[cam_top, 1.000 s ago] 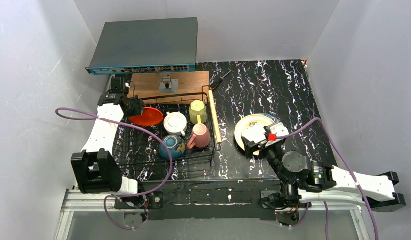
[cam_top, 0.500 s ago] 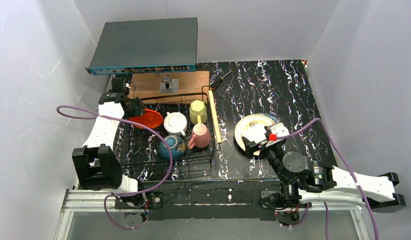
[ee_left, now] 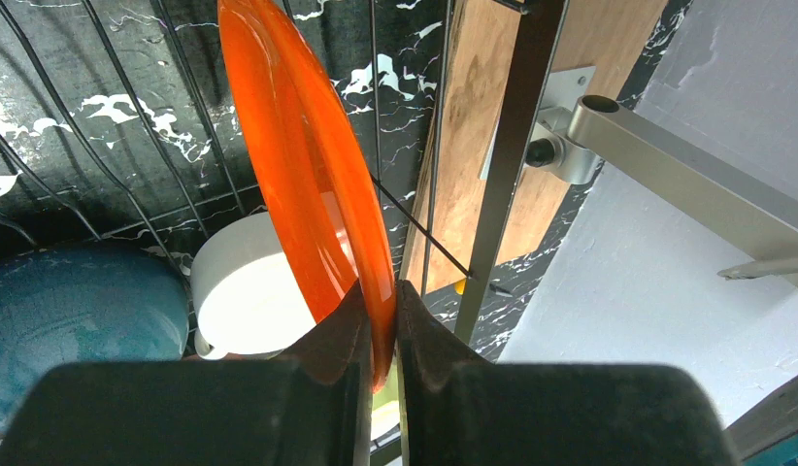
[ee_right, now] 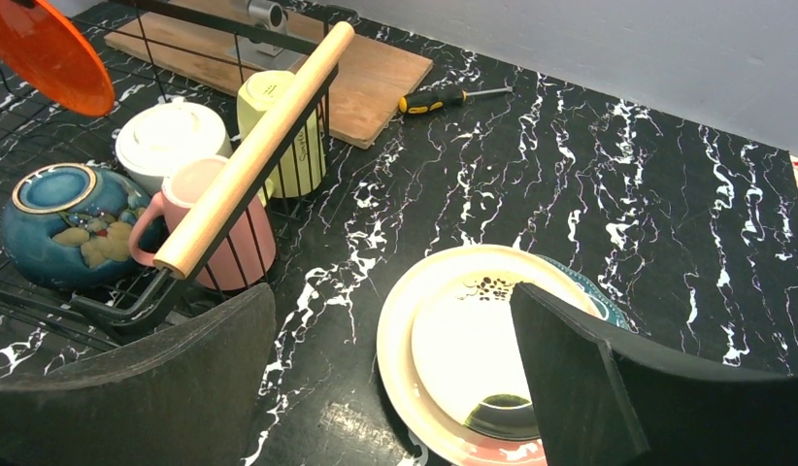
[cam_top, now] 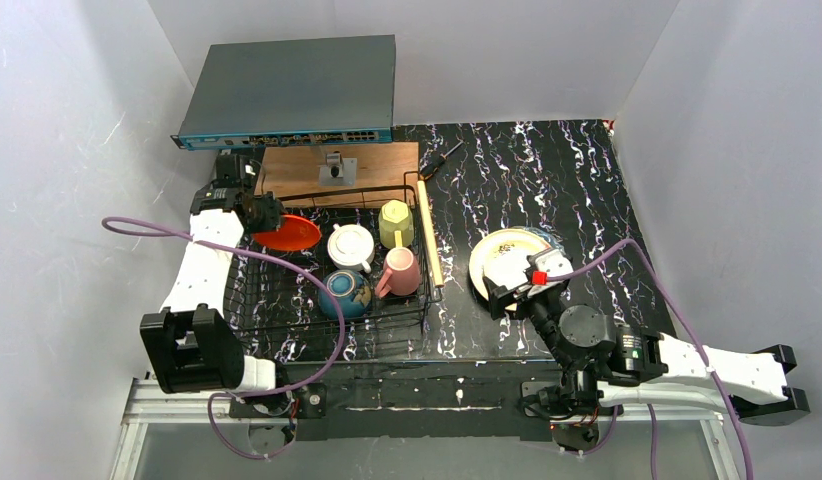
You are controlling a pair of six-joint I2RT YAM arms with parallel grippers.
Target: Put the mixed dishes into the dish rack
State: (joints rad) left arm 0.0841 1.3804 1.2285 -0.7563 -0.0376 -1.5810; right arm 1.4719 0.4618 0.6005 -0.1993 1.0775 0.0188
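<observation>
My left gripper (cam_top: 259, 214) (ee_left: 379, 325) is shut on the rim of the orange plate (cam_top: 288, 232) (ee_left: 303, 165), holding it tilted on edge over the far left of the black wire dish rack (cam_top: 287, 300). In the rack sit the white cup (cam_top: 351, 245), yellow-green mug (cam_top: 395, 223), pink mug (cam_top: 401, 271) and blue-teal bowl (cam_top: 344, 291). The cream plate (cam_top: 505, 258) (ee_right: 468, 345) lies on the teal plate (ee_right: 594, 303) on the table, right of the rack. My right gripper (cam_top: 515, 282) (ee_right: 395, 374) is open, low over the cream plate's near edge.
A flat brown wooden board (cam_top: 372, 158) with a metal fitting (cam_top: 337, 168) lies behind the rack, and a grey network switch (cam_top: 292, 90) behind that. A screwdriver (cam_top: 439, 160) lies near the rack's far right corner. The rack's wooden handle (ee_right: 254, 150) runs along its right side.
My left gripper has carried the orange plate a little toward the rack's far left corner, standing it steeper. The right gripper has barely shifted over the cream plate.
</observation>
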